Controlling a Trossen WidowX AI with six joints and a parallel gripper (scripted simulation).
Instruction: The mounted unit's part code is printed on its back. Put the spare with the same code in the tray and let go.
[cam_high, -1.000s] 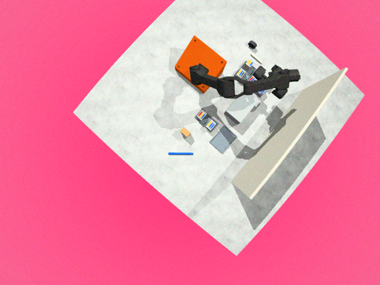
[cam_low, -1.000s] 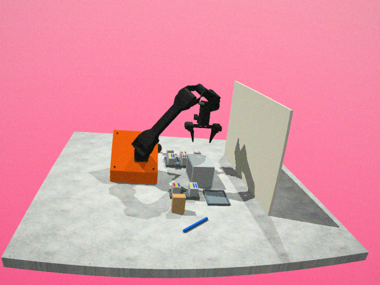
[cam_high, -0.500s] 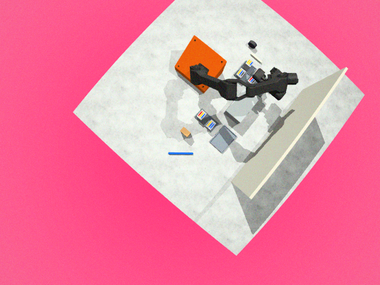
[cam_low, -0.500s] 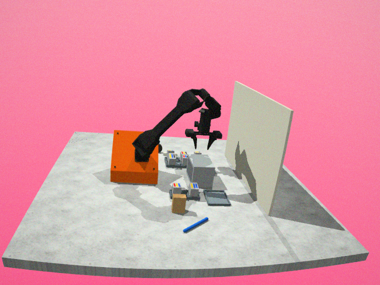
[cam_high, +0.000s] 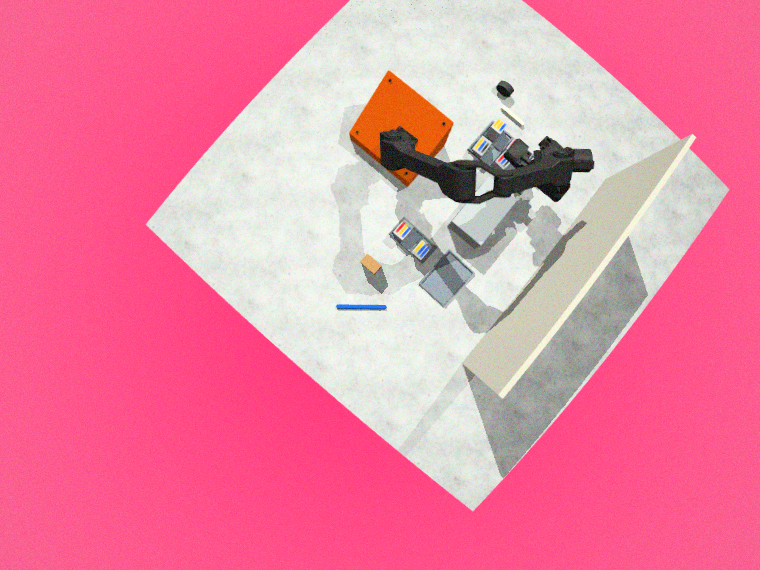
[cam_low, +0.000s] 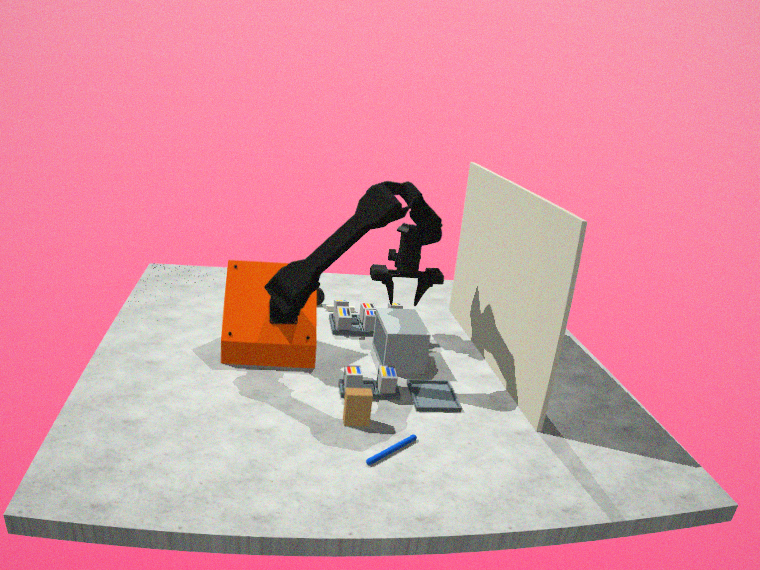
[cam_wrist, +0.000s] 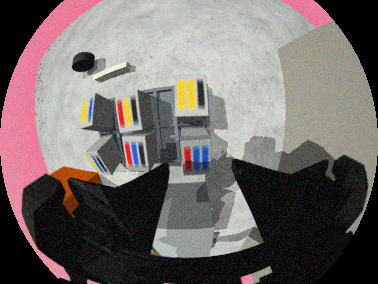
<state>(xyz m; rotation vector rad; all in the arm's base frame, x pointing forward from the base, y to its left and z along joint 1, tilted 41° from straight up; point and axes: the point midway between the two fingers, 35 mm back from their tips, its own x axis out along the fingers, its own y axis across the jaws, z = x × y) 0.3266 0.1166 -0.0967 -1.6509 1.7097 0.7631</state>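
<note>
My gripper is open and empty, fingers pointing down above the far rack. Several striped spares stand there. In the wrist view a red-blue-blue spare shows between the fingertips, below them. A yellow-yellow-black spare, a red-blue-black one and a red-yellow-black one stand near it. The near rack holds a red-and-yellow-topped spare and a yellow-and-blue one. The tray is empty. The mounted unit and its code are not visible.
A grey box stands between the racks. A tall beige panel stands to the right. An orange block, wooden block, blue rod, black puck and pale bar are around.
</note>
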